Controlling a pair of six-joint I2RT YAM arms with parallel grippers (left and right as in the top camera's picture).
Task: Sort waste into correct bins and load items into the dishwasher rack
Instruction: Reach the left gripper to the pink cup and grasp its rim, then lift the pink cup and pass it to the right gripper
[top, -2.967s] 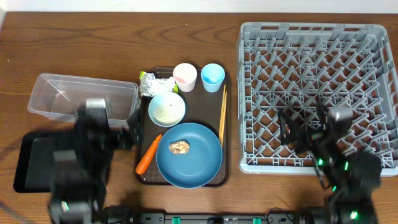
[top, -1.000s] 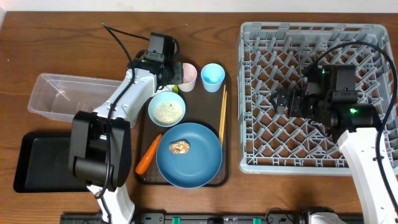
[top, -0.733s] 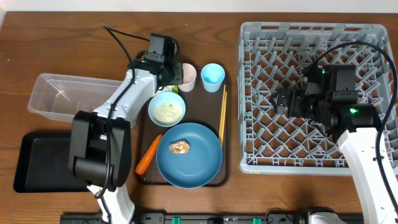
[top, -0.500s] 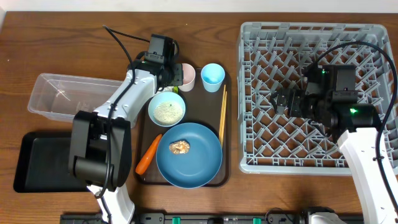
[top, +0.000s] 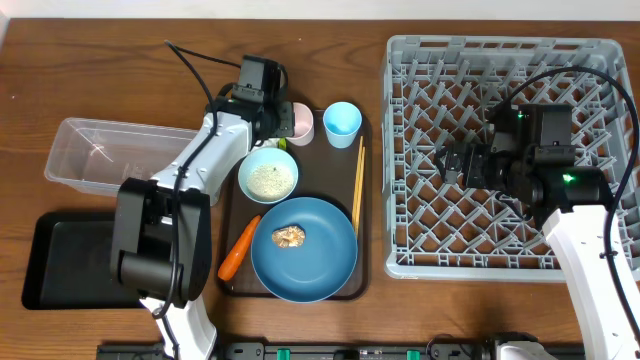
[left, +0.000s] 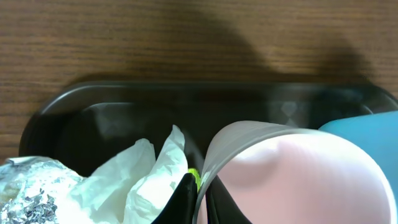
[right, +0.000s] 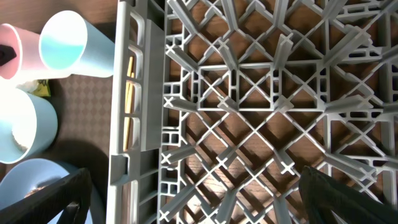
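Observation:
My left gripper (top: 283, 118) is shut on the rim of the pink cup (left: 292, 180), one finger inside the wall and one outside (left: 200, 199). The crumpled silvery wrapper (left: 37, 193) lies just left of the cup. The light blue cup (top: 342, 124) stands to its right. A light blue bowl (top: 268, 176) holds rice. The blue plate (top: 304, 250) carries a brown food lump (top: 289, 236). The carrot (top: 238, 247) and chopsticks (top: 358, 185) flank the plate. My right gripper (right: 202, 205) hangs open over the grey dishwasher rack (top: 510, 150) with nothing between its fingers.
The dishes sit on a dark brown serving tray (top: 365, 200). A clear plastic tub (top: 120, 155) and a black tray (top: 60, 260) lie at the left of the wooden table. My left arm stretches over the tub's right end.
Both arms reached out and down from the table's front edge. In the last second my left jaws closed on the pink cup's rim; the right arm stayed still.

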